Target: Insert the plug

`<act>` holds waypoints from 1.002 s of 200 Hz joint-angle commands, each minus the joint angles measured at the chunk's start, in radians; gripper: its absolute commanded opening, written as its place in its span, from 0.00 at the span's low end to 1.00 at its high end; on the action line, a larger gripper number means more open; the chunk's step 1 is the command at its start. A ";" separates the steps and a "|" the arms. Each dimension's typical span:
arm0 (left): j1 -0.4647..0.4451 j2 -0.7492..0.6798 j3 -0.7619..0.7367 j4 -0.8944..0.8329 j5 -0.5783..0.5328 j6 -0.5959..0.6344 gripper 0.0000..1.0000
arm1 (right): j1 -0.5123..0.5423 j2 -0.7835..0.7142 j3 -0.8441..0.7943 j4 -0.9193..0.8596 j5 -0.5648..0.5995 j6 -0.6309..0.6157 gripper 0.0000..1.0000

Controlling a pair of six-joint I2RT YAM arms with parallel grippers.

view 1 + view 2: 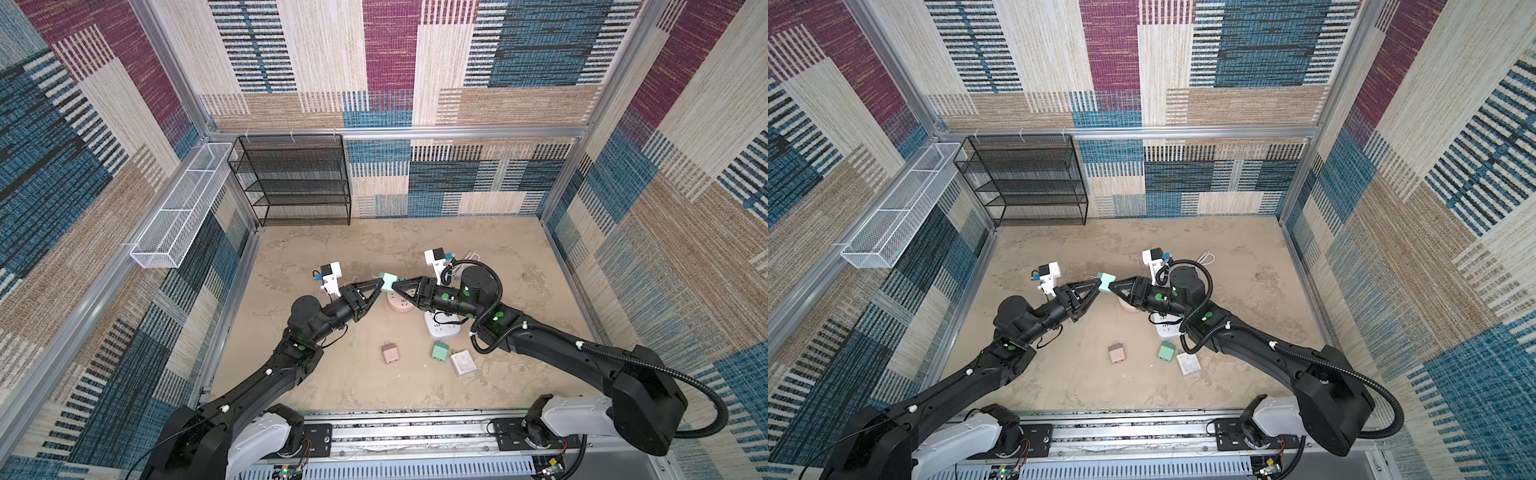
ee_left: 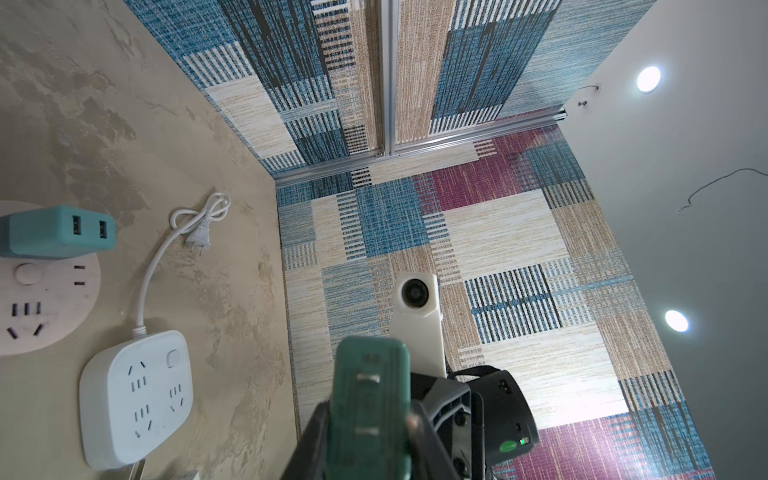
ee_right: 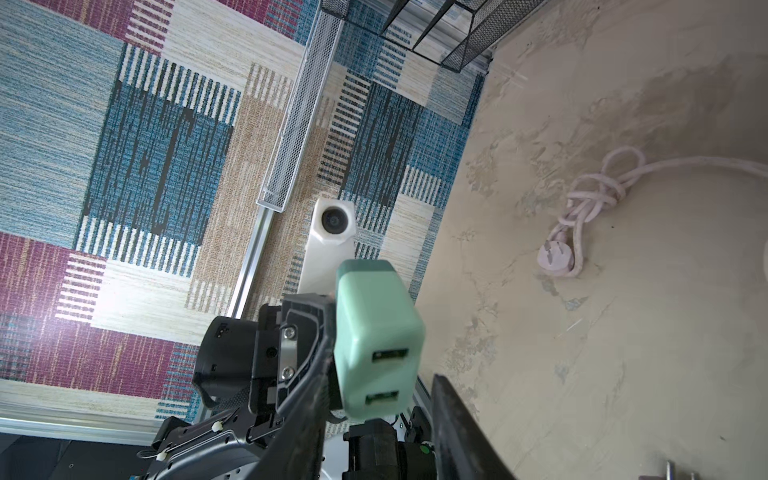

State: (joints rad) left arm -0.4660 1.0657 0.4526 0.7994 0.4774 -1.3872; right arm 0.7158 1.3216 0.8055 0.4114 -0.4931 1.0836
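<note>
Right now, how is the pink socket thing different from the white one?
The pink power strip is round; the white power strip is squarish with rounded corners. The pink one carries a blue-green charger; the white one's face is bare. Both lie flat on the table.

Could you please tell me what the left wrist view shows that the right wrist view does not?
Only the left wrist view: the white power strip, the round pink strip with a teal charger on it, a white plug lead, and the green charger's prongs. Only the right wrist view: the knotted pink cord, the white wire basket, the black mesh shelf, and the charger's two USB ports. Both: that green charger, clamped in the left gripper.
</note>
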 commanded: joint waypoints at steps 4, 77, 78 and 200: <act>-0.006 0.007 0.005 0.070 0.001 -0.012 0.00 | -0.001 0.010 0.013 0.077 -0.033 0.027 0.43; -0.021 0.022 -0.019 0.121 -0.015 -0.033 0.00 | -0.003 0.042 0.011 0.172 -0.048 0.058 0.34; -0.021 0.024 -0.019 0.120 -0.015 -0.033 0.00 | -0.003 0.044 0.011 0.173 -0.048 0.058 0.34; -0.031 0.044 -0.028 0.072 -0.017 -0.021 0.18 | -0.018 0.083 0.033 0.106 -0.053 0.006 0.00</act>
State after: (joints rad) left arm -0.4931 1.1160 0.4194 0.9360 0.4133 -1.4395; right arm 0.6979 1.3987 0.8238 0.5251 -0.5343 1.1446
